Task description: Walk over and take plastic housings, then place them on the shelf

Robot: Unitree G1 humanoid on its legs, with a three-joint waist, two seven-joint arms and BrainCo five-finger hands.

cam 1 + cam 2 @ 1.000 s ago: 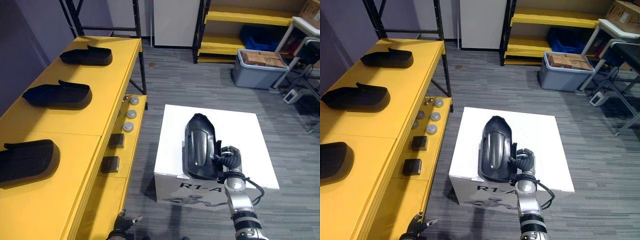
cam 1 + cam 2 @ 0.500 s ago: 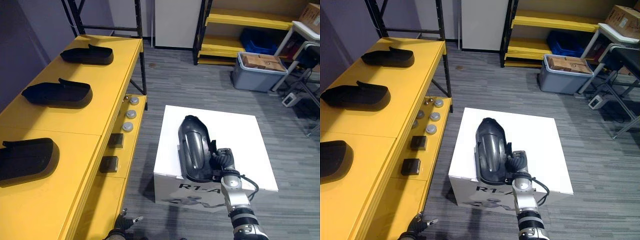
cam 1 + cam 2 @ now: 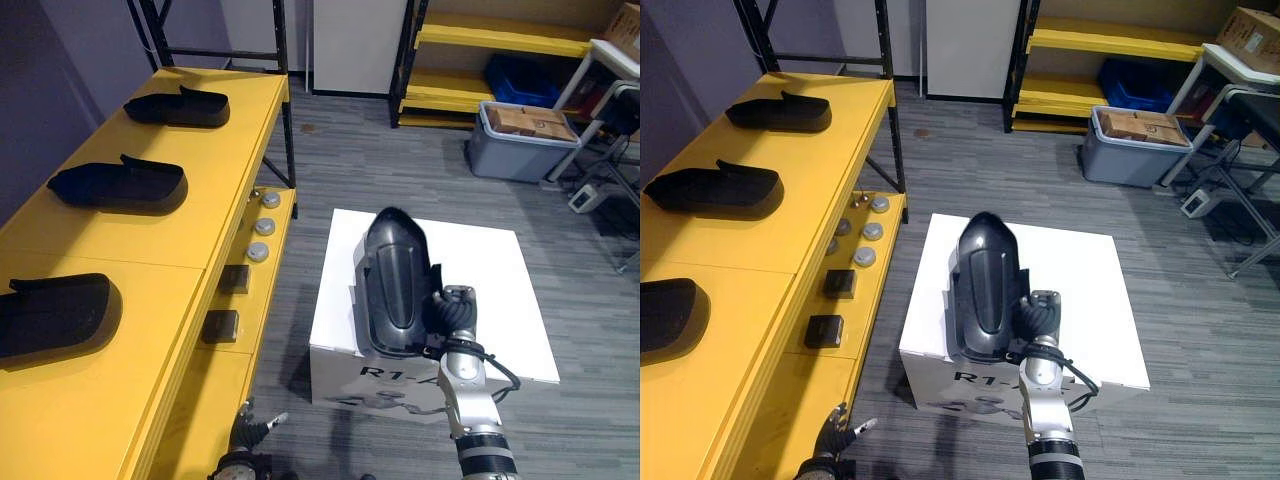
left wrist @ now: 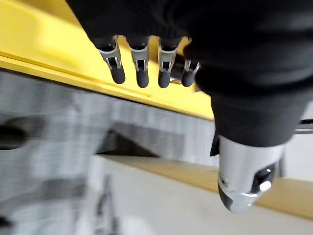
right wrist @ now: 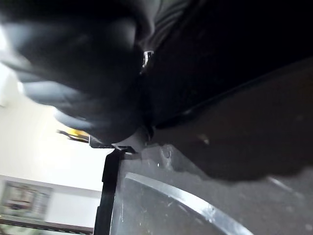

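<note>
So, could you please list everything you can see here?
box: one, white, centre floor
held housing: one, black, over the box
shelf: one, yellow, left
shelf housings: three, black, in a row on the shelf top
discs: at least five, silver, shelf's lower ledge
blocks: two, dark, same ledge
bin: one, grey, far right
rack: one, yellow boards, far back
crate: one, blue, in the rack
left hand: open, low beside the shelf
right hand: curled on the held housing
</note>
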